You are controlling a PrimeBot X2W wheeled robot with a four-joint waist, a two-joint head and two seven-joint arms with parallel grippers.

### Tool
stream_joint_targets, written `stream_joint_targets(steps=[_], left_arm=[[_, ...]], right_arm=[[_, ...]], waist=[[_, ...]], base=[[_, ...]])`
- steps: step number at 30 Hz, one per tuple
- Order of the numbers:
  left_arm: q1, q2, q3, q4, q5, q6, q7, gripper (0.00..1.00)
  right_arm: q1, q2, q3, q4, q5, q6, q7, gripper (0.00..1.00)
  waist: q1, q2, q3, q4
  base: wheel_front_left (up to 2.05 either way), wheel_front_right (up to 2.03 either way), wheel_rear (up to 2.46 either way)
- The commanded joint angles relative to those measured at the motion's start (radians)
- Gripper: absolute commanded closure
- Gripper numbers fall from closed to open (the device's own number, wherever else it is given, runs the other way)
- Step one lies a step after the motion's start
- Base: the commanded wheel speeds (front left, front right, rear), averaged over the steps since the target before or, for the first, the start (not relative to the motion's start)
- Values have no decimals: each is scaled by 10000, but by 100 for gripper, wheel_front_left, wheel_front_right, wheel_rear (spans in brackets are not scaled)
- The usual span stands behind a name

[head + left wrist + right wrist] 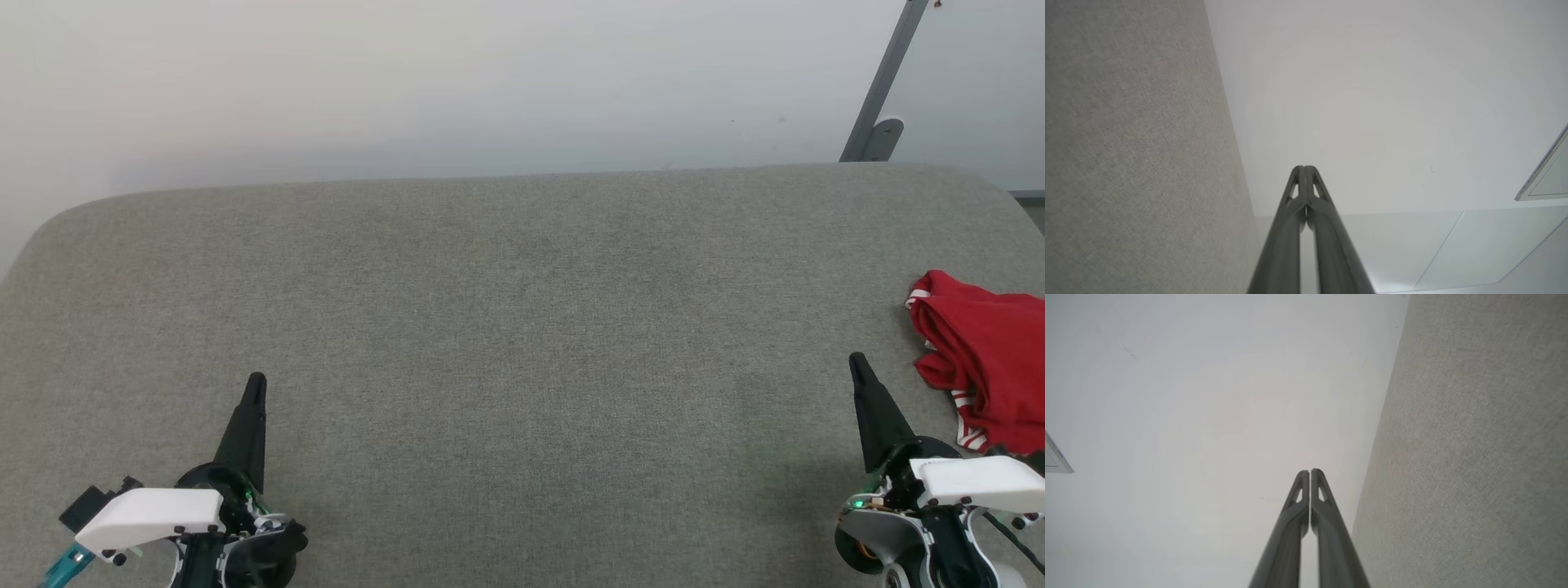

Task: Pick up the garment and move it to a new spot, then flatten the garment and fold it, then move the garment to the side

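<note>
At the head view's right edge, the garment (988, 359) is cut off.

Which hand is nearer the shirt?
The right hand: the crumpled red shirt lies just beside it, while the left hand sits far across the table.

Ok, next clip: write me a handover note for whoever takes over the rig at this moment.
Left gripper: shut, empty, over the near left of the grey padded surface.
Right gripper: shut, empty, near right, its tip short of the garment.
Garment: loose red bundle at the surface's right edge, partly out of frame.
Done: nothing evident; it looks bunched, not flat or neatly folded.
Left: likely everything, that is pick up, relocate, flatten, fold, set aside.
</note>
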Motion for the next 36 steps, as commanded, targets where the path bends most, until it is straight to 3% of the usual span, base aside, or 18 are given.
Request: stream_joint_targets(steps=[1,36], left_arm=[[-120,-11,19,-5,24,18,13,100],[-122,-16,33,-6,40,18,27,100]], right_arm=[[-43,12,-3,16,39,-3,15,100],[-42,12,-1,13,41,-3,15,100]], waist=[[0,0,0,0],[0,0,0,0]], base=[[0,0,0],[0,0,0]])
